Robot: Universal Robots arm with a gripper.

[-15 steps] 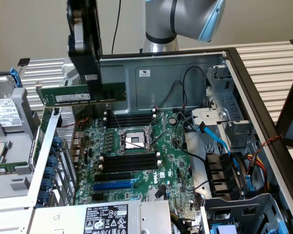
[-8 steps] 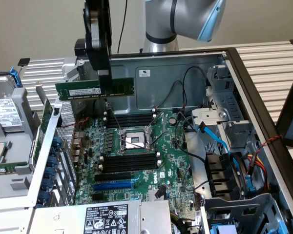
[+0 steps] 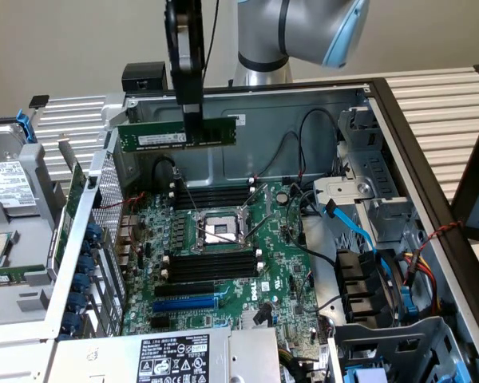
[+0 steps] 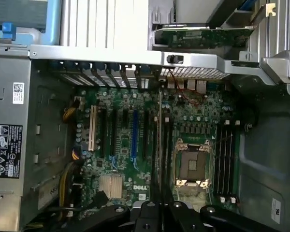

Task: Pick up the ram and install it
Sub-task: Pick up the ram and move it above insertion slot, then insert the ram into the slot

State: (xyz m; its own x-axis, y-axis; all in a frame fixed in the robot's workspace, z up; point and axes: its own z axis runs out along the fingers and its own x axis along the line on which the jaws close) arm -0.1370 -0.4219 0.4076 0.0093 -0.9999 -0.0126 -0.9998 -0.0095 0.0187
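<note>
Gripper (image 3: 193, 132) pinching ram (image 3: 156, 137) near mid-length, fingers (image 3: 193, 112) clamping flat on board. Stick hanging level, sticking out to both sides of fingers. Pick-up done. Ram hovering well above black memory slots (image 3: 211, 263), which are lying below fingertips. Seating in slot not yet done.

The silver-and-blue robot arm (image 3: 303, 32) runs off the exterior view's top edge, and so does the black gripper (image 3: 193, 132). Its fingers (image 3: 193, 118) cover a strip of the ram (image 3: 156, 136), a long flat green circuit-board stick; the print on its white label (image 3: 161, 139) is too small to read. In the wrist view the ram stands edge-on, both faces hidden.
</note>
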